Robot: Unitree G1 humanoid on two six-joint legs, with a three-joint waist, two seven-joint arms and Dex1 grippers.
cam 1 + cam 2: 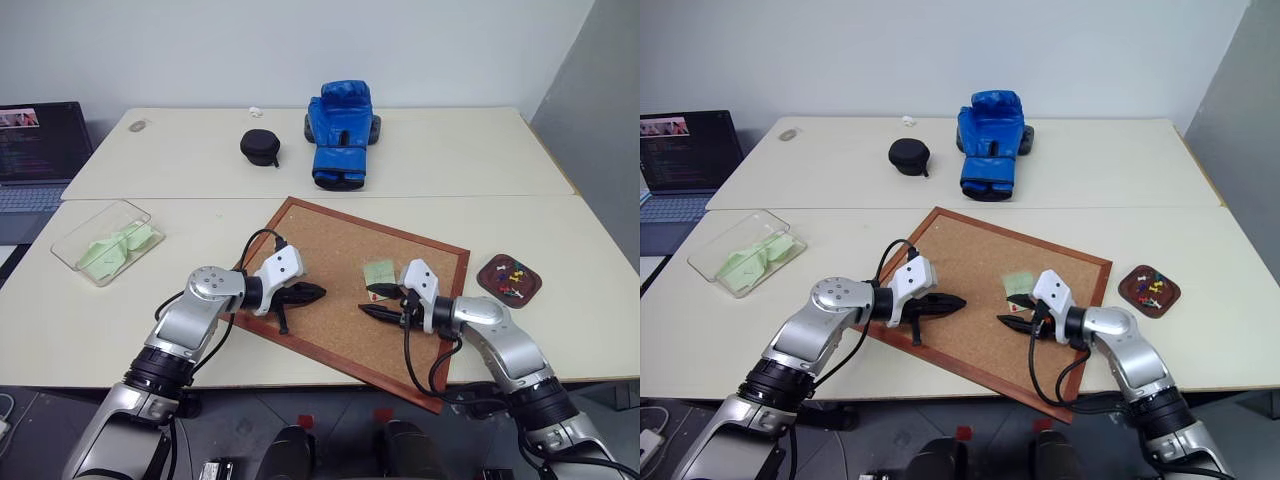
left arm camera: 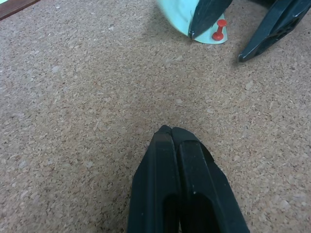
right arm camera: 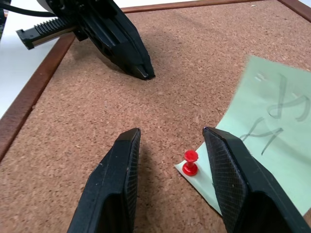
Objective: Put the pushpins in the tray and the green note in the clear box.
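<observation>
Step in hand, as I read it — pulling the red pin point(image 3: 190, 162) that fastens the green note point(image 3: 272, 141) to the cork board point(image 1: 330, 250) on the table point(image 1: 450, 150).

Right gripper point(image 3: 171, 137) released, fingers set either side of the pin; the pin sits nearer one finger. To do it well: centre the gap on the pin head, close on the head only and not on the paper corner, then draw straight out along the shaft so the note does not tear. Left gripper point(image 1: 318, 292) clenched on nothing, tip low over the bare cork well apart from the note; it could pin the note flat during the pull.

Count, largest first:
- cork board, one
- blue boxing glove point(image 1: 340, 135), one
- laptop point(image 1: 40, 150), one, at the far left
- clear box point(image 1: 70, 245), one — pale green paper already inside, number unclear
- black round case point(image 1: 260, 147), one
- brown tray point(image 1: 495, 283), one, at the right; several coloured pins in it, too small to count
- green note on board, one
- red pin in board, one
</observation>
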